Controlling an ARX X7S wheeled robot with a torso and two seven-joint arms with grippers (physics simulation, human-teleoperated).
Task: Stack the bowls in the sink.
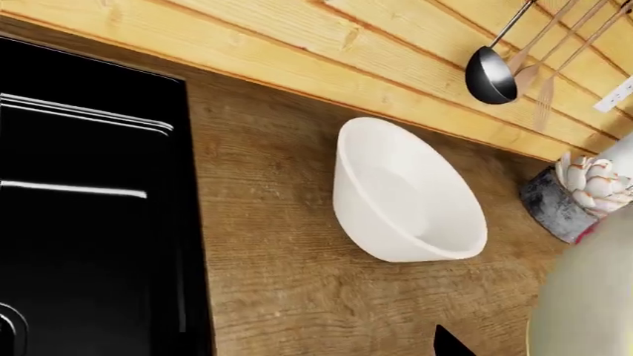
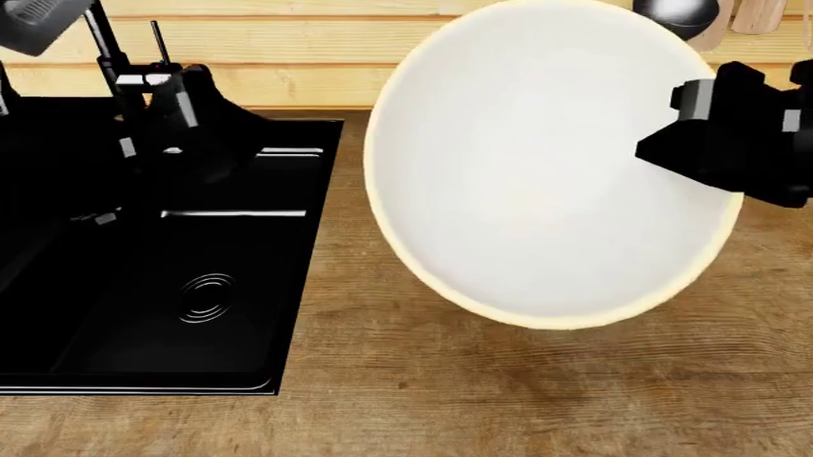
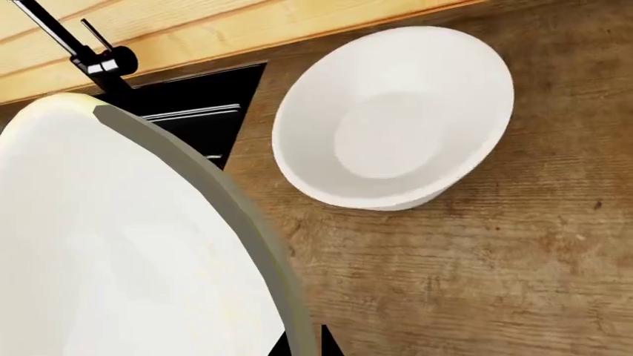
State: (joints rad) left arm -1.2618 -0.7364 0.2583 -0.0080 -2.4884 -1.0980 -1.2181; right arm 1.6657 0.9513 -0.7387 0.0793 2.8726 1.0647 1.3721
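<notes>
The wide bowl (image 2: 546, 171) is glossy white, round and shallow-curved, with a pale yellow rim; it hangs tilted in the air over the bench (image 2: 508, 390), its inside turned to the head camera and filling much of that view. The right gripper (image 2: 737, 143), a blocky matte black shape, sits at the bowl's rim, its fingers closed on the edge. The plain bowl (image 3: 396, 119) is smaller, tapered to a flat base, all white, and stands upright on the bench beside the sink (image 2: 152, 286), apart from it.

The bench is brown wood with strong grain. Behind it runs a wall of pale pine planks (image 1: 296, 44). The sink is black and rectangular with a ringed round drain (image 2: 208, 293) and a thin black faucet (image 3: 84, 52) at its back edge. A dark ladle (image 1: 491, 74) and wooden utensils hang on the wall; a potted succulent (image 1: 583, 189) stands near the plain bowl.

In the head view the lifted bowl hides the plain one. The left arm shows only as dark parts over the sink, and whether its fingers are open cannot be told.
</notes>
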